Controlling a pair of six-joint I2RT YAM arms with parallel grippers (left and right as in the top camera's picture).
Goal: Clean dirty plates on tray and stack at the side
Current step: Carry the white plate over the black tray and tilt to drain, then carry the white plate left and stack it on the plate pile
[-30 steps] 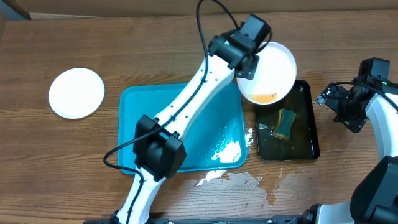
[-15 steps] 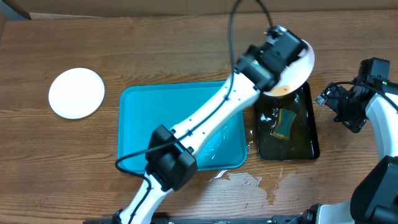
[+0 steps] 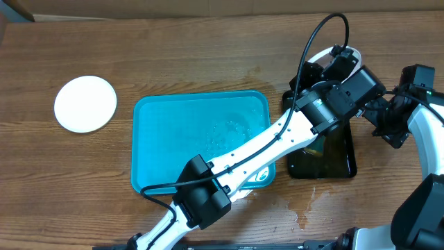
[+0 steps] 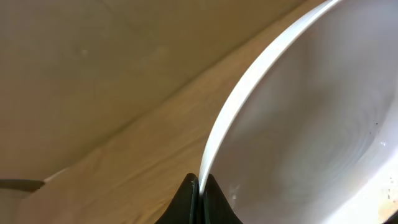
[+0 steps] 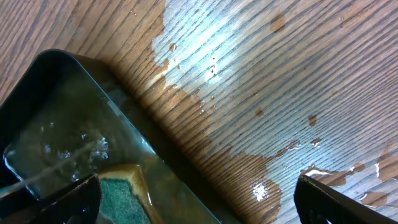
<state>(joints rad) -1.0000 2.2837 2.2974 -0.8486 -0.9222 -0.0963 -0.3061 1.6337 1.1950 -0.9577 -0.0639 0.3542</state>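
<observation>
Overhead: we hold a white plate point(image 4: 311, 124) on edge above the black tray point(image 3: 343, 165).
Our left gripper point(image 4: 200, 186) is pinched tight on the plate's rim and tilts it steeply over the tray's water, we judge so drips fall there and not on the table point(image 3: 208, 55). Our right gripper point(image 5: 196, 196) hangs spread wide and empty just beside that tray, near the sponge point(image 5: 121, 198), seemingly ready to scrub. The teal tray point(image 3: 159, 139) lies wet with no plate on it. A second white plate point(image 3: 85, 103) sits well apart at the left, likely starting the stack.
</observation>
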